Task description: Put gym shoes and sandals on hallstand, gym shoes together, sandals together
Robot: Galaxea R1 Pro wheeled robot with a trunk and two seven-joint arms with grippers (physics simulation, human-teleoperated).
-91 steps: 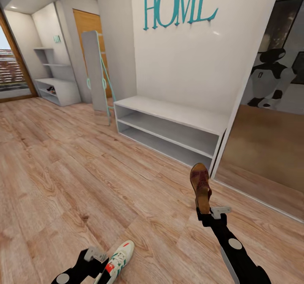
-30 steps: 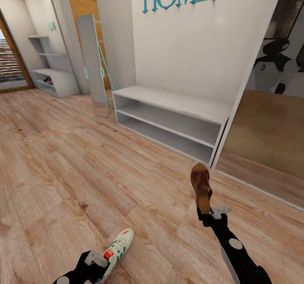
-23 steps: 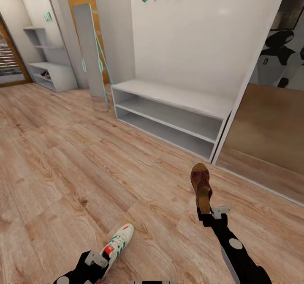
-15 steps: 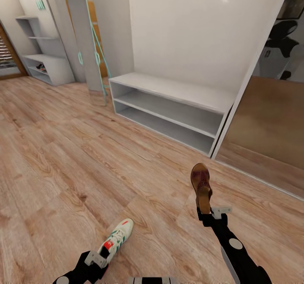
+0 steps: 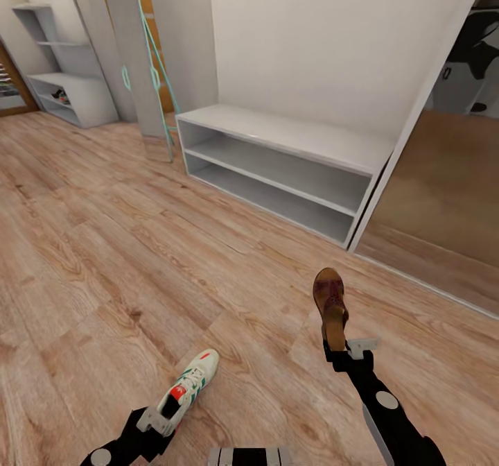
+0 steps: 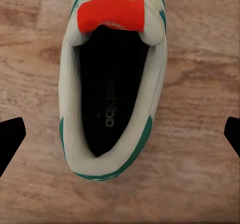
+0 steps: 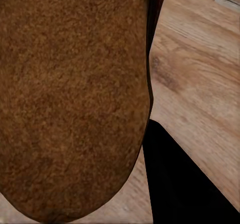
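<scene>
Only the right arm loaded, shoe rack in sight but well off!

The right hand (image 5: 337,346) is clamped on the heel of a brown sandal (image 5: 330,304), held upright above the wood floor (image 5: 104,244); in the right wrist view its footbed (image 7: 70,94) sits pressed beside one dark finger (image 7: 180,179). The left hand (image 5: 161,421) is open over a white-and-green sneaker (image 5: 188,384) on the floor; in the left wrist view the shoe (image 6: 111,79) lies between widely spread fingertips (image 6: 10,139), so it is not gripped. Far up the corridor stands the shoe rack (image 5: 76,95) with wall shelves, something dark and small on its lower tier, too tiny to name. Closer is a plain grey bench (image 5: 277,164). My read: these two are not placed yet, and the drive to the rack remains.
</scene>
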